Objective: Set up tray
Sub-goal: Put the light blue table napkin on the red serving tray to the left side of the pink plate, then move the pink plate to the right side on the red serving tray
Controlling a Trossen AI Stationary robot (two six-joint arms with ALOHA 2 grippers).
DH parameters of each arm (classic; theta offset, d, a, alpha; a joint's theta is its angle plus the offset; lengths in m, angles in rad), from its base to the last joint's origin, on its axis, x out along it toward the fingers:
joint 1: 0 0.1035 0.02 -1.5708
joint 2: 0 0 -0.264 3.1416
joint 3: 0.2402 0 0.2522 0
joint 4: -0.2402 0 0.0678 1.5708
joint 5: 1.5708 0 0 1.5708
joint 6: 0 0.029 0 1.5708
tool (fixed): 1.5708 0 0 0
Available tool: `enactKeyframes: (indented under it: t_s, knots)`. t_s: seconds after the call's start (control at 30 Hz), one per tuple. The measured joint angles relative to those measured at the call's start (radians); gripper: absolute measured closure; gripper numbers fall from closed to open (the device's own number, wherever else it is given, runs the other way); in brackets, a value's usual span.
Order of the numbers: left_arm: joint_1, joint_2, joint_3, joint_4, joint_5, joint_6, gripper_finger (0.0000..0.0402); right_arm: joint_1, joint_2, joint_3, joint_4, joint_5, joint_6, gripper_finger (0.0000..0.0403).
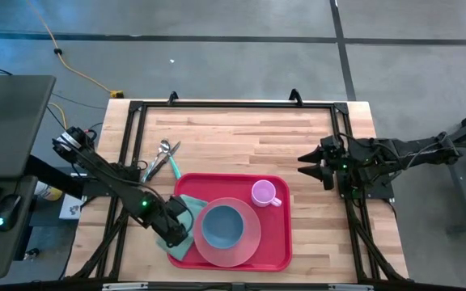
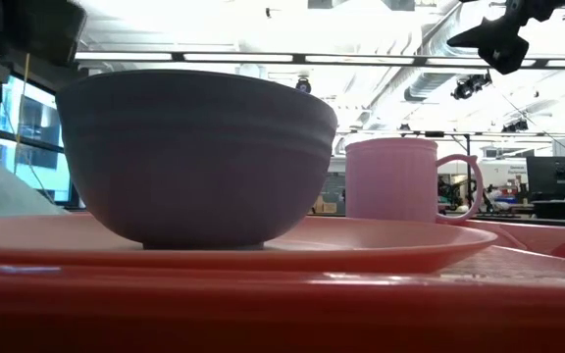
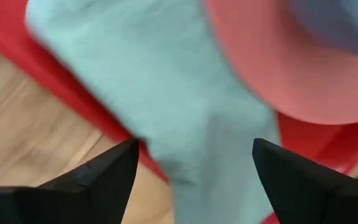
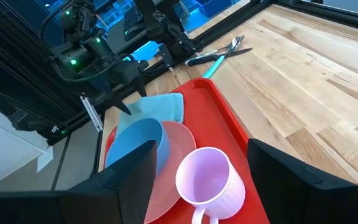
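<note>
The left gripper [image 1: 178,234] hangs over the tray's near-left corner, its fingers [image 3: 107,174] spread wide with the teal cloth napkin [image 3: 166,106] lying between them, not pinched. That napkin [image 1: 186,212] drapes over the tray's left rim, partly tucked under the plate.

The tray [image 1: 275,234] sits at the near middle of the table [image 1: 298,137], about six o'clock from the table's centre. It looks like stiff, smooth plastic with a low rim; I'd judge it light by itself but loaded now, so anything on it could slide if it tips. The bare rim along its right edge or far edge seems the sensible place to take hold.

On it, the pink plate [image 1: 251,242] carries a blue bowl [image 1: 221,226], and a pink mug [image 1: 264,193] stands at about one o'clock from the plate, handle toward the right.

Off the tray, at about eleven o'clock from it, silver cutlery, a black-handled knife and something [image 1: 164,158] with a teal handle lie on the wood, probably not yet placed.

The right gripper [image 1: 318,166] waits well apart at three o'clock, fingers parted and empty.
</note>
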Motion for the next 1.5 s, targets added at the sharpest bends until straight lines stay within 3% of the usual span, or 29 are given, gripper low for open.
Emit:
enactKeyframes:
  t_s: [0.2, 0.6, 0.73, 0.83, 1.0, 1.17, 1.3, 1.5]
  knots:
    - [0.000, 0.037, 0.000, -0.060, 0.035, -0.012, 0.0061, 0.000, 0.000, 0.000, -0.036, 0.008, 0.008, 0.0171]
    - [0.023, -0.044, 0.087, -0.224, -0.062, 0.069, 0.0044, 0.000, 0.000, 0.000, -0.038, 0.006, 0.011, 0.0171]
    - [0.027, -0.060, 0.146, -0.331, -0.204, 0.069, 0.0042, 0.000, 0.009, 0.000, -0.036, 0.027, 0.021, 0.0171]
    - [0.039, -0.088, 0.200, -0.412, -0.366, 0.069, 0.0041, -0.002, 0.034, 0.000, -0.031, 0.023, 0.048, 0.0171]
    - [0.046, -0.114, 0.290, -0.480, -0.622, 0.146, 0.0041, -0.003, 0.131, 0.000, 0.100, -0.084, 0.119, 0.0171]
    - [0.079, -0.114, 0.345, -0.531, -0.657, 0.260, 0.0041, 0.047, 0.285, 0.068, 0.227, -0.135, 0.139, 0.0171]
    - [0.101, -0.114, 0.349, -0.540, -0.639, 0.337, 0.0041, 0.080, 0.424, 0.267, 0.016, -0.110, 0.098, 0.0171]
    - [0.100, -0.119, 0.349, -0.598, -0.639, 0.389, 0.0041, 0.119, 0.656, 0.629, -0.568, -0.074, 0.148, 0.0171]
